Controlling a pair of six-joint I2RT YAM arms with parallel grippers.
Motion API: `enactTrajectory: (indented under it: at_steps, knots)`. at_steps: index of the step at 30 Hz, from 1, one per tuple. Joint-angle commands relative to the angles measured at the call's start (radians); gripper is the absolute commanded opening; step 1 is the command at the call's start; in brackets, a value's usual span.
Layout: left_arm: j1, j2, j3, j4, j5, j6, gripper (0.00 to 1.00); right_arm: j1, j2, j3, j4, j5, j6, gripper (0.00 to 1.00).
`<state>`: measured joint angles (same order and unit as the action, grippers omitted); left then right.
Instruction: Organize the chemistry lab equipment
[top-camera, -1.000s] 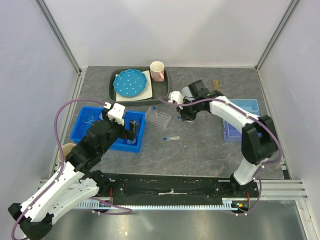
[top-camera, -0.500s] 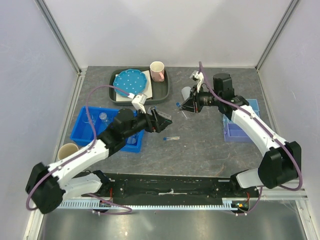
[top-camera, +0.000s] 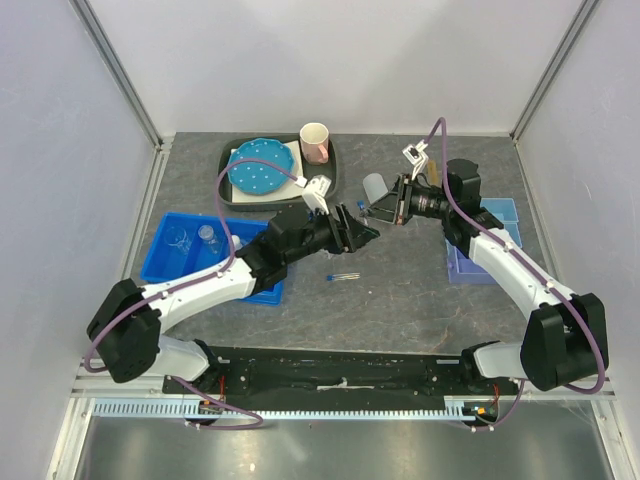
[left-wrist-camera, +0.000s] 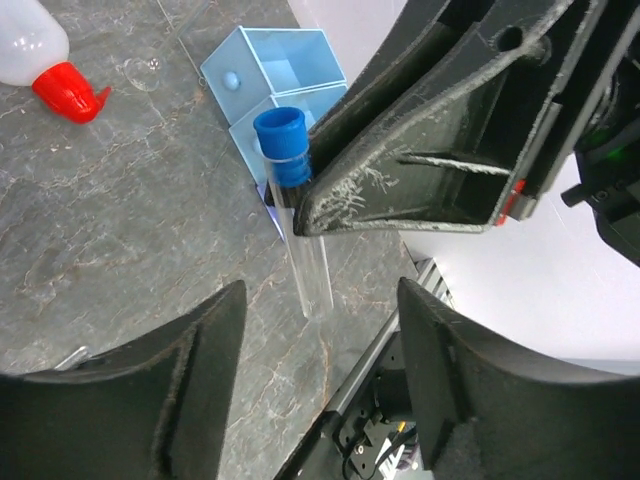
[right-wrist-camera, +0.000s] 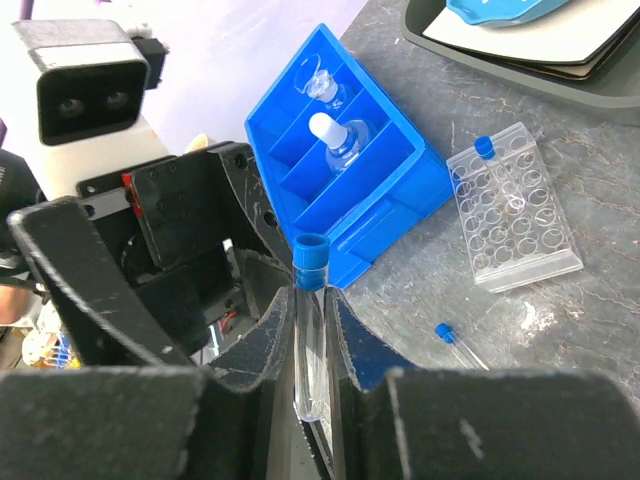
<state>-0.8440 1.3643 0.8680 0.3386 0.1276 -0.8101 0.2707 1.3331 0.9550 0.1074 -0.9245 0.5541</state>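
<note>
- No text, label, brand, number or sign can be read in any of the views.

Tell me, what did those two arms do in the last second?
The left hand left the blue bin and reached right, open, up to the right hand. The right hand lifted from beside the rack, gripping a blue-capped tube held out toward the left hand. The loose tube, plate and mug stayed put.
</note>
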Motion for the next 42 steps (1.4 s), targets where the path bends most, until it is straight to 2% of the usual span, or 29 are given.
enactTrajectory:
  at_steps: [1, 2, 3, 5, 9, 12, 15, 16, 20, 23, 29, 36, 42]
  knots:
    - [-0.009, 0.05, 0.071, 0.027, -0.062, -0.032, 0.64, -0.008, -0.011, -0.01, 0.115, -0.025, 0.084, 0.13]
    - [-0.01, 0.061, 0.087, -0.01, -0.066, -0.026, 0.59, -0.008, -0.015, -0.01, 0.117, -0.025, 0.086, 0.13]
    - [-0.009, 0.076, 0.095, -0.024, -0.068, -0.021, 0.49, -0.008, -0.017, -0.013, 0.117, -0.022, 0.086, 0.13]
    - [-0.009, 0.088, 0.112, -0.062, -0.068, -0.005, 0.42, -0.01, -0.02, -0.019, 0.114, -0.02, 0.081, 0.13]
    - [-0.01, 0.087, 0.123, -0.108, -0.074, 0.032, 0.17, -0.011, -0.031, -0.033, 0.092, -0.005, 0.047, 0.14]
    - [-0.009, 0.067, 0.124, -0.151, -0.074, 0.087, 0.09, -0.01, -0.037, -0.025, 0.061, -0.013, -0.005, 0.18]
    - [-0.009, 0.044, 0.115, -0.194, -0.043, 0.216, 0.07, -0.011, -0.035, 0.016, -0.027, -0.025, -0.104, 0.28]
    - [-0.006, 0.032, 0.105, -0.207, -0.033, 0.245, 0.07, -0.01, -0.035, 0.031, -0.091, -0.03, -0.135, 0.37]
    - [-0.004, -0.013, 0.074, -0.265, 0.062, 0.396, 0.06, -0.01, -0.043, 0.111, -0.216, -0.072, -0.288, 0.57]
    - [-0.004, -0.05, 0.043, -0.302, 0.127, 0.498, 0.05, -0.01, -0.026, 0.158, -0.316, -0.109, -0.353, 0.64]
    - [-0.004, -0.125, 0.016, -0.369, 0.185, 0.609, 0.05, 0.025, 0.02, 0.223, -0.515, -0.165, -0.488, 0.65]
    - [-0.003, -0.122, 0.017, -0.391, 0.219, 0.626, 0.04, 0.108, 0.009, 0.215, -0.528, -0.125, -0.482, 0.62]
    - [-0.004, -0.116, 0.023, -0.391, 0.239, 0.621, 0.04, 0.131, 0.032, 0.205, -0.519, -0.132, -0.462, 0.54]
